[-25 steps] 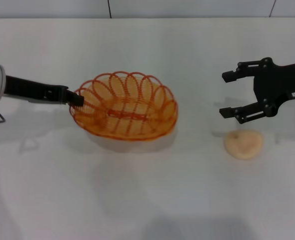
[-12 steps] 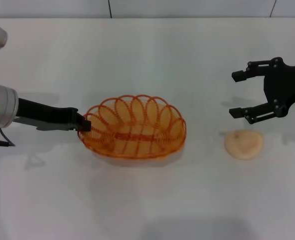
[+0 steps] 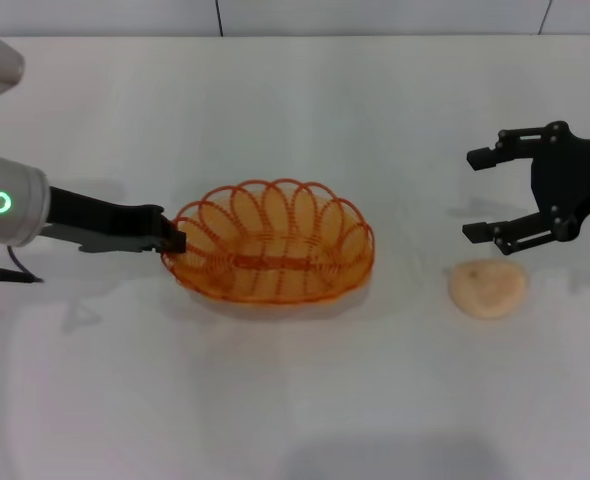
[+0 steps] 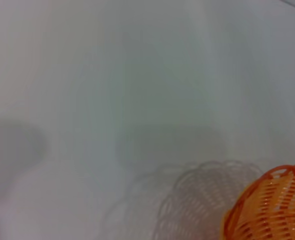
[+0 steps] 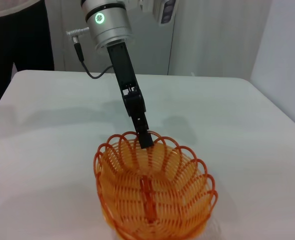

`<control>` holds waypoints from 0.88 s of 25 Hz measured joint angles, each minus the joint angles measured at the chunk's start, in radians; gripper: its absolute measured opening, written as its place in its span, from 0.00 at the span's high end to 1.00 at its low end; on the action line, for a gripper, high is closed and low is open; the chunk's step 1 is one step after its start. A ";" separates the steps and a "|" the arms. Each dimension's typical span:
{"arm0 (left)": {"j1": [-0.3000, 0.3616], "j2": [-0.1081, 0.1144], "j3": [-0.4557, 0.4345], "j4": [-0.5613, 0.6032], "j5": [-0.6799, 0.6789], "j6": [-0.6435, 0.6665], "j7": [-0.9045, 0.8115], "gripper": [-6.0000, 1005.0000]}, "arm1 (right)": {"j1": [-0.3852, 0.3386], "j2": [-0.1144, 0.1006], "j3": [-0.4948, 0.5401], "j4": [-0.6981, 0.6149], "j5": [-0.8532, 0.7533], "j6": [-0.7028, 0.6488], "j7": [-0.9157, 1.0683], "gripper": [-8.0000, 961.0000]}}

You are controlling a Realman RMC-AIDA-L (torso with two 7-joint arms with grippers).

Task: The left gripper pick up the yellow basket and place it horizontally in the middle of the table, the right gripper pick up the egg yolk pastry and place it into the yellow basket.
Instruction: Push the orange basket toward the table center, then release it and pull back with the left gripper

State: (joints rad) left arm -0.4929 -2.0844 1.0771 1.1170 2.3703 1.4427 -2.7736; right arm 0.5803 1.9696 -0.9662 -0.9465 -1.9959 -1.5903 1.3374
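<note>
The orange basket (image 3: 270, 245) lies lengthwise across the middle of the table (image 3: 295, 400), low over it or on it; I cannot tell which. My left gripper (image 3: 175, 241) is shut on the basket's left rim. The right wrist view also shows the basket (image 5: 152, 200) and the left gripper (image 5: 145, 138) clamped on its rim. A part of the basket (image 4: 272, 210) shows in the left wrist view with its shadow on the table. The egg yolk pastry (image 3: 487, 287) lies on the table at the right. My right gripper (image 3: 471, 195) is open and empty, just behind the pastry.
The table's far edge (image 3: 295, 37) runs along the top of the head view, with a wall behind it. A dark figure (image 5: 17, 35) stands beyond the table in the right wrist view.
My left gripper has carried the basket to the right and toward the front, and the basket has levelled. My right gripper has drifted slightly right, still open. The pastry has not moved.
</note>
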 joint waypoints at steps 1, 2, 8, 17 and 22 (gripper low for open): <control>-0.002 0.000 0.014 0.000 0.002 -0.005 -0.008 0.93 | -0.003 0.000 0.000 0.000 0.000 0.000 -0.003 0.12; -0.002 0.001 0.022 0.000 0.003 -0.009 -0.016 0.93 | -0.003 0.000 0.001 0.000 0.000 0.000 -0.006 0.12; -0.003 0.001 0.043 0.001 0.006 -0.022 -0.063 0.93 | -0.007 0.000 -0.002 0.000 0.000 0.001 -0.010 0.12; -0.006 0.005 0.045 0.002 -0.012 0.011 -0.080 0.64 | -0.013 0.006 -0.002 0.003 0.000 0.003 -0.020 0.12; -0.003 0.017 0.020 0.049 -0.004 0.059 -0.080 0.50 | -0.013 0.002 0.001 0.008 0.001 0.001 -0.014 0.12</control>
State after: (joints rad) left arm -0.4955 -2.0678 1.0972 1.1656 2.3665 1.5019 -2.8540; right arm 0.5675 1.9721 -0.9648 -0.9382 -1.9953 -1.5890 1.3231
